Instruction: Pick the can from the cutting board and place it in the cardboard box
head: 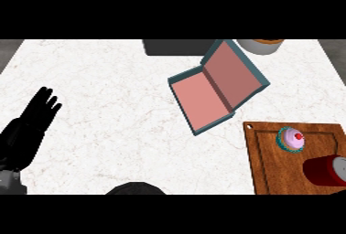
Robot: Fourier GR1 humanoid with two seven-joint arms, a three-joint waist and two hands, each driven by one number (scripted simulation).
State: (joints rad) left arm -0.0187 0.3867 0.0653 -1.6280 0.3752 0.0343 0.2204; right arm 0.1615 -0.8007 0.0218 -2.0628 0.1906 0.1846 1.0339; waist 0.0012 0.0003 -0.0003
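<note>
The can (326,170), dark red with a pale end, lies on its side at the right edge of the cutting board (267,160), partly cut off by the view's border. Just beside it, up the board, sits a cupcake (293,138) with pink icing in a teal wrapper. Beyond the board's upper left corner, the cardboard box (215,89) lies open, pink inside with teal walls, its lid folded back and its long axis slanted across the tabletop (101,82).

The right hand shows nowhere, so its fingers cannot be judged. The left hand (37,116) rests at the view's left, fingers straight and up, holding nothing.

The reach seems not yet begun. A good pick would likely come from the right side, closing round the can's curved flank while staying off the cupcake, then lifting before carrying it up and left over the box wall.

The tabletop is white, faintly veined marble. A dark block (177,47) and a pale round vessel (262,45) sit at its far edge.
</note>
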